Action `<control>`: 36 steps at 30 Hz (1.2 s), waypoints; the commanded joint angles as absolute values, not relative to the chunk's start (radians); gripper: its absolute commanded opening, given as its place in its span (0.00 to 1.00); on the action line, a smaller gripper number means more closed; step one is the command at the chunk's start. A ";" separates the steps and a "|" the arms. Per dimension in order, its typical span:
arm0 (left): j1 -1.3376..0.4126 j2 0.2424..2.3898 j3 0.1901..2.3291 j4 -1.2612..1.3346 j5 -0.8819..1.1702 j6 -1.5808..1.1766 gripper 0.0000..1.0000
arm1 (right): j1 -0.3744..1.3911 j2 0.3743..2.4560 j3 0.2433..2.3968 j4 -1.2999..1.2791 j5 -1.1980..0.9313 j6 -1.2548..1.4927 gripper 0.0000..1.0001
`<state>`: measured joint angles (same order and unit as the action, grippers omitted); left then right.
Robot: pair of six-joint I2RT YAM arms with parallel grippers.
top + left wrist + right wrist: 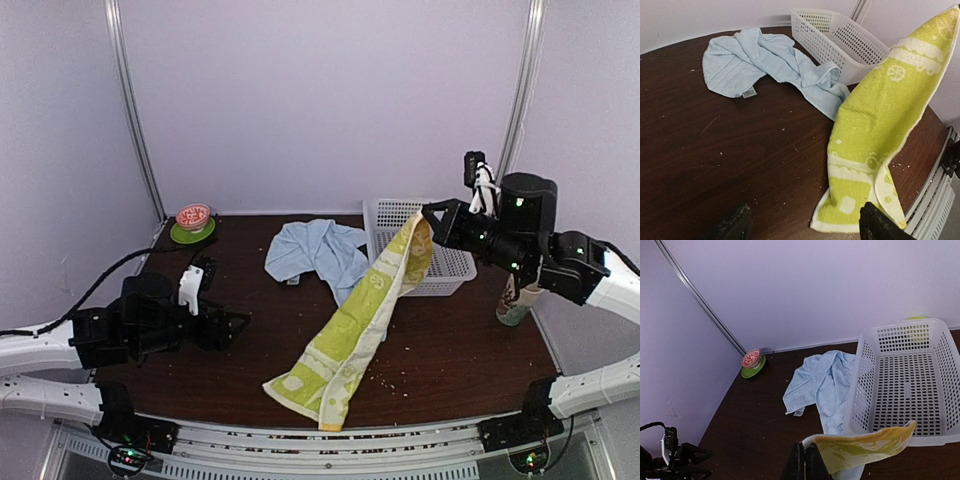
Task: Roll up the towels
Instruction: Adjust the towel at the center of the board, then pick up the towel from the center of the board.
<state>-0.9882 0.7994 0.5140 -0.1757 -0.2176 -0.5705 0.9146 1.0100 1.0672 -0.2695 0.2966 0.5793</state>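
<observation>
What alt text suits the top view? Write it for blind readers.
The right arm, jaws shut, holds one end of a yellow-green patterned towel above a dark table. A crumpled light-blue towel lies beside a white basket; the left arm sits low, jaws open.

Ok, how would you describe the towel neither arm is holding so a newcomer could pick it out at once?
Start from the dark brown table and find the white perforated basket at its far right. Crumpled just left of that basket lies the light-blue towel. It is plain, with a small tag, unlike the yellow-green patterned towel hanging from the right end effector.
</observation>
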 commanded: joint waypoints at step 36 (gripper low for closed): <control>-1.178 1.723 0.868 0.038 0.480 -1.011 0.57 | 0.893 0.988 0.881 -0.218 0.310 0.704 0.00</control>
